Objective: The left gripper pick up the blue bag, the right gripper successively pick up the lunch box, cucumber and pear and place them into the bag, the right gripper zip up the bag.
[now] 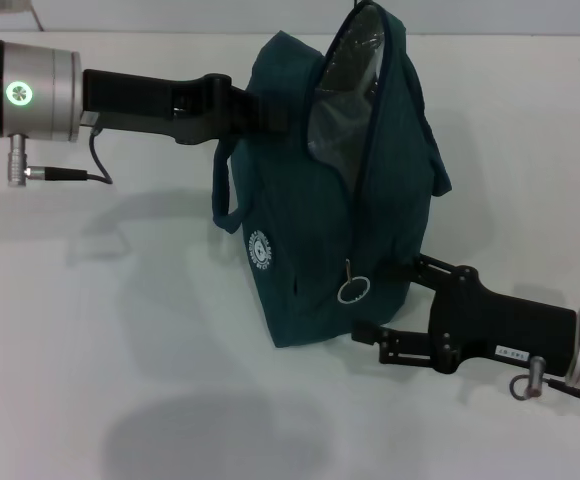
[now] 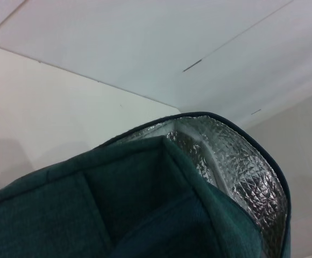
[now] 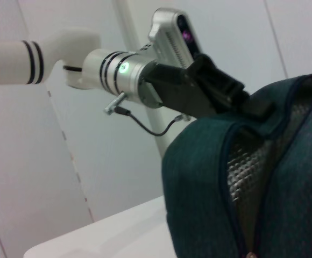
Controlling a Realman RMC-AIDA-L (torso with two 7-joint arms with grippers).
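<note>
— Bag first: where is the dark teal fabric bag [image 1: 330, 200] with the silver foil lining?

— Upright on the white worktop [image 1: 120, 350], its top unzipped (lining showing). The left gripper [image 1: 260, 110] grips its upper edge, fingers pinched on the fabric.

— And the right gripper [image 1: 395, 300]?

— Low at the bag's base, beside the ring-shaped zipper pull [image 1: 354, 289], fingers [image 1: 375, 335] spread apart.

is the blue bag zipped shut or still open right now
Open. The blue bag stands upright with its zipper parted, silver lining showing through the gap; the ring pull hangs low at the front.
</note>
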